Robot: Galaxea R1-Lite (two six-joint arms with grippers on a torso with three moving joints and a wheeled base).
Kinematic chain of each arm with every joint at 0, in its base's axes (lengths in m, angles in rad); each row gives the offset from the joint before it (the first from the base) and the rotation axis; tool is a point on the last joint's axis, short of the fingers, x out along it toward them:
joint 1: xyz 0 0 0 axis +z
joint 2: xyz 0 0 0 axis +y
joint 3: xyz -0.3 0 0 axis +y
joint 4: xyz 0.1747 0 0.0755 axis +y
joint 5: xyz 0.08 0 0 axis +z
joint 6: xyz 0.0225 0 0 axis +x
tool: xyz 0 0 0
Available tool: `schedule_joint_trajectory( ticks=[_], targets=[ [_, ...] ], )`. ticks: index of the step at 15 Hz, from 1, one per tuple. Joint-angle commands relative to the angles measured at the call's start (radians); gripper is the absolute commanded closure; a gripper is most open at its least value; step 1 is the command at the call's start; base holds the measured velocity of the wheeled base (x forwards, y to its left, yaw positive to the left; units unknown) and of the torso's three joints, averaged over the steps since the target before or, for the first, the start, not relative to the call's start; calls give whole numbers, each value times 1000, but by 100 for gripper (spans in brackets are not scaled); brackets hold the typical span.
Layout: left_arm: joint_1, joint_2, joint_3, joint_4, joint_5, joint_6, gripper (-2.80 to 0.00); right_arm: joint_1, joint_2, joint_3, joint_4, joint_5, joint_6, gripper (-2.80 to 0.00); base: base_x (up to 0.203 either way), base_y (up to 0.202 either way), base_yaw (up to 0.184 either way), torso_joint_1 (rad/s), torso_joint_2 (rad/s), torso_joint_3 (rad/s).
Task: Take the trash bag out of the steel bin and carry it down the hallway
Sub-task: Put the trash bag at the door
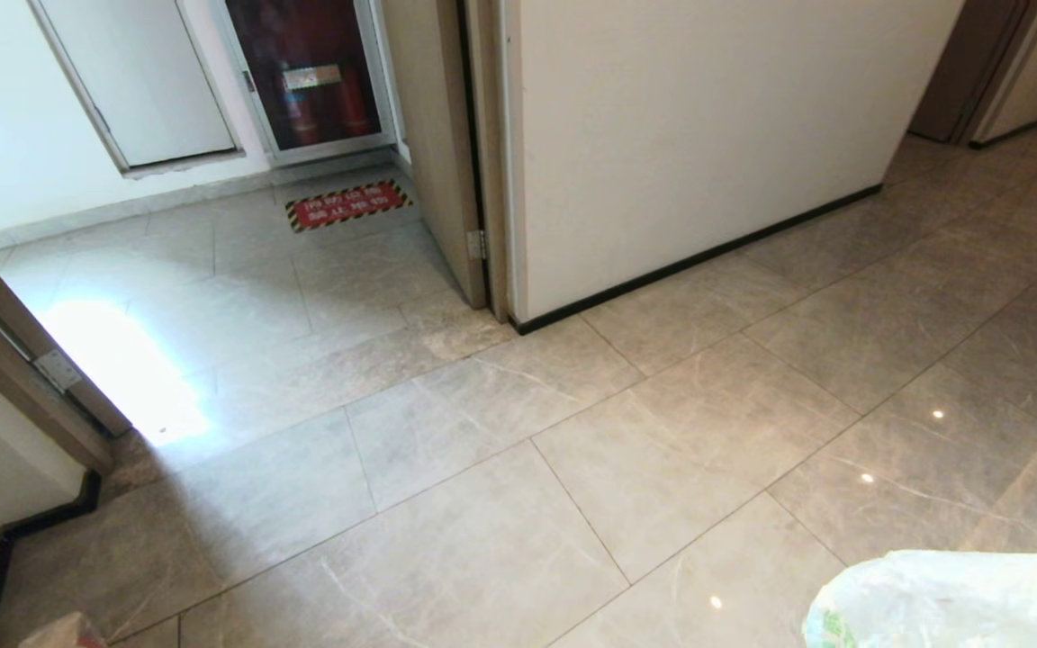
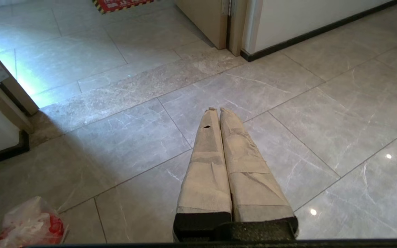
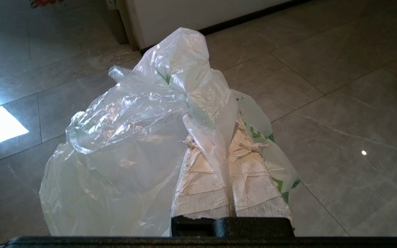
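Grey-tiled hallway point(image 1: 572, 432), one trash bag point(image 3: 133, 137), one pinkish-red bag point(image 2: 29, 224)

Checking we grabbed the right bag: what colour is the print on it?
Green, on the translucent white trash bag; clearest in the right wrist view.

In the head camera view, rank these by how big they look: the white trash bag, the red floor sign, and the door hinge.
1. Trash bag, though it is cut off by the frame and nearest the camera, so its lead is unsure.
2. Red floor sign.
3. Door hinge, clearly smallest.
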Motion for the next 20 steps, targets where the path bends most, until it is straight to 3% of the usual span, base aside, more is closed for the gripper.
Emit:
schedule_joint_trajectory(
  ticks=[1, 20],
  targets=[
    [0, 0, 0, 0, 1, -1, 0, -1, 1, 0, -1, 0, 0, 0, 0, 0, 0, 0, 0, 0],
    [0, 0, 0, 0, 0, 1, 0, -1, 1, 0, -2, -1, 0, 0, 3, -16, 155, 2, 2, 2]
  ],
)
